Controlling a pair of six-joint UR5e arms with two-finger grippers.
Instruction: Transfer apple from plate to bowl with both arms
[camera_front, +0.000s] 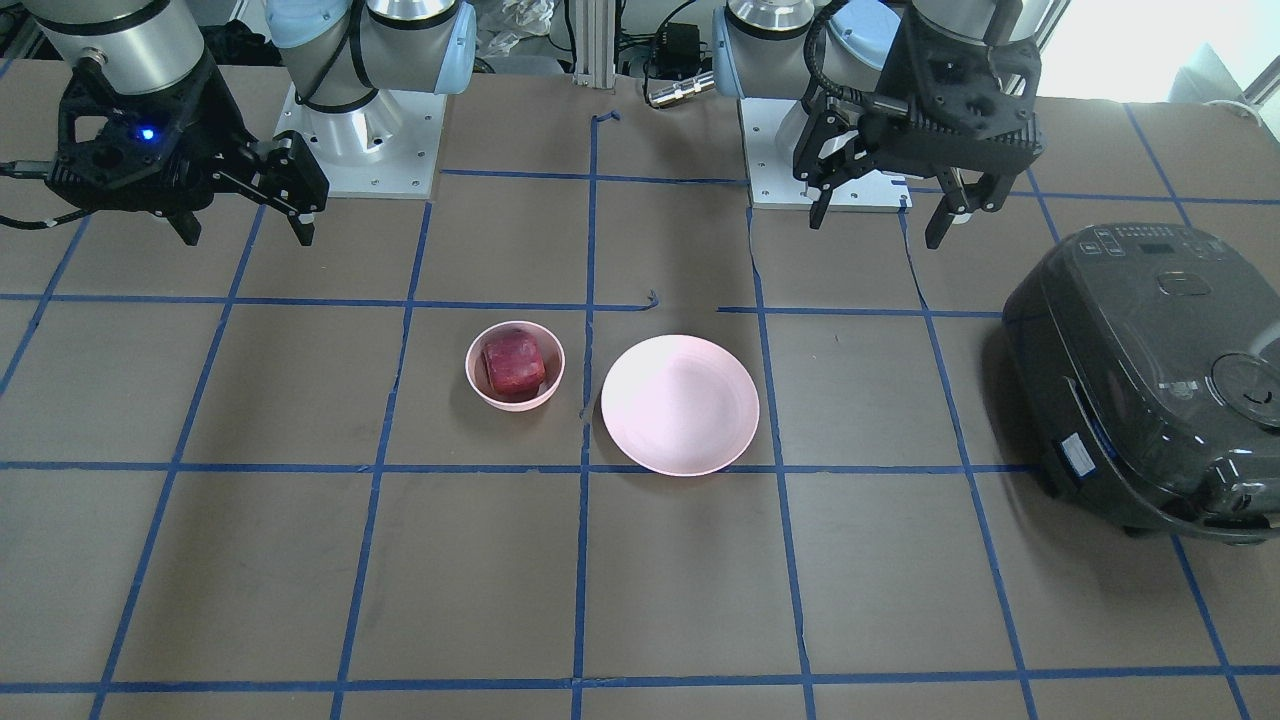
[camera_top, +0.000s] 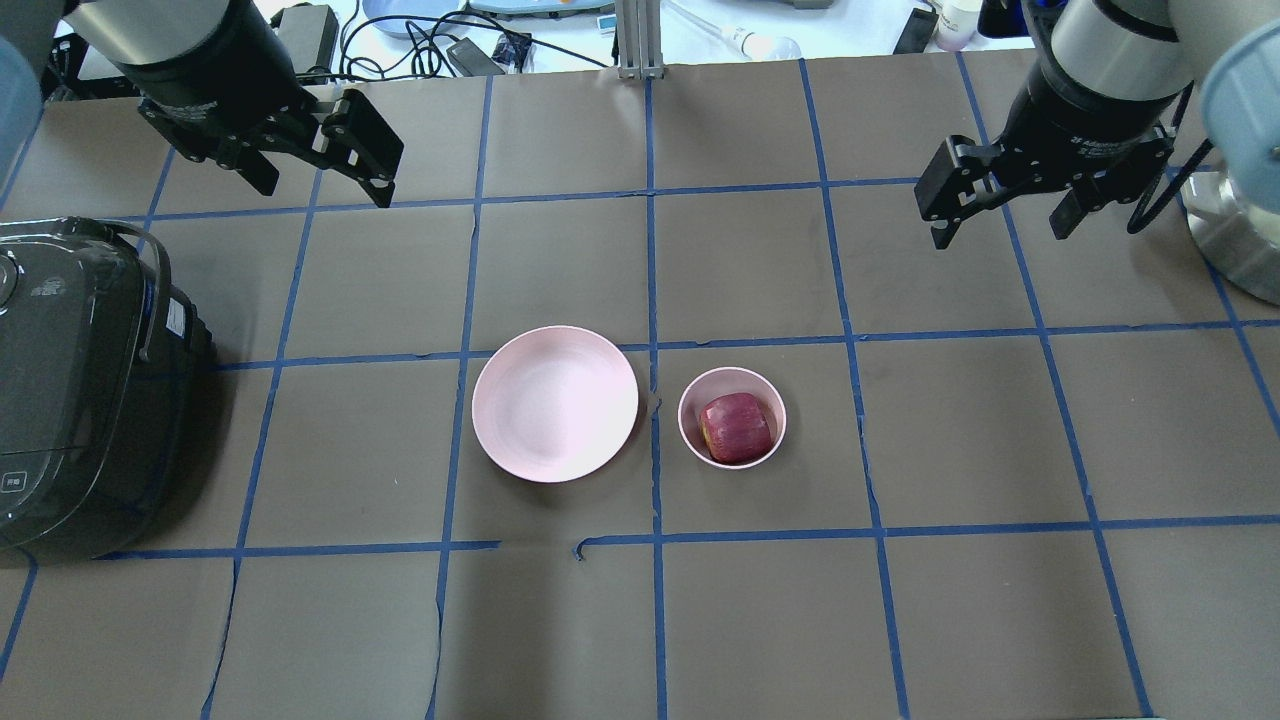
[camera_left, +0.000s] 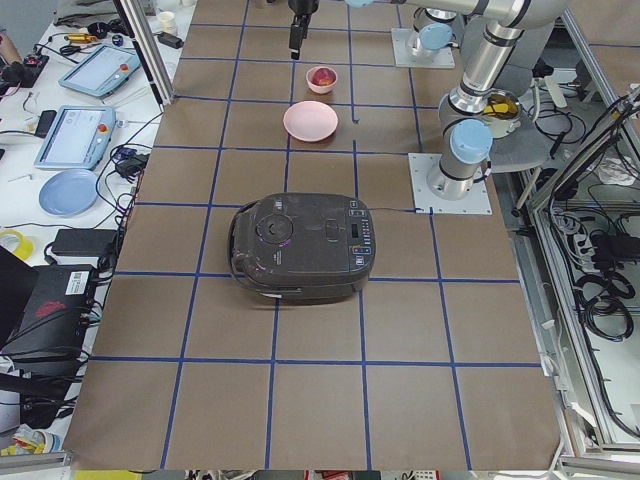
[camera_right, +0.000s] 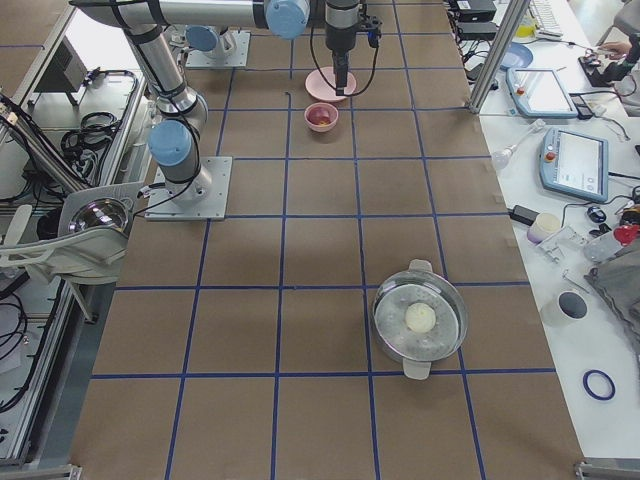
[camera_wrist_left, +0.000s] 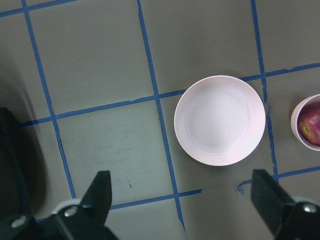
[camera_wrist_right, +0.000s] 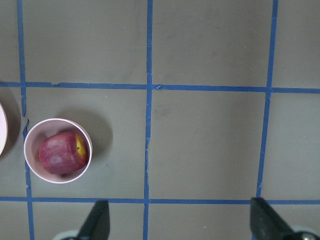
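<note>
The dark red apple (camera_front: 514, 363) lies inside the small pink bowl (camera_front: 470, 372). It also shows in the overhead view (camera_top: 738, 427), within the bowl's rim (camera_top: 684, 420). The pale pink plate (camera_front: 680, 405) is empty and sits just beside the bowl, apart from it (camera_top: 555, 403). My left gripper (camera_top: 325, 190) is open and empty, raised far behind the plate; its wrist view looks down on the plate (camera_wrist_left: 220, 120). My right gripper (camera_top: 1000, 232) is open and empty, raised behind and to the right of the bowl. Its wrist view shows the apple (camera_wrist_right: 62, 153).
A dark grey rice cooker (camera_top: 80, 390) stands at the table's left end, near my left arm. A steel pot (camera_right: 420, 320) with a white-knobbed lid sits at the far right end. Blue tape lines grid the brown table.
</note>
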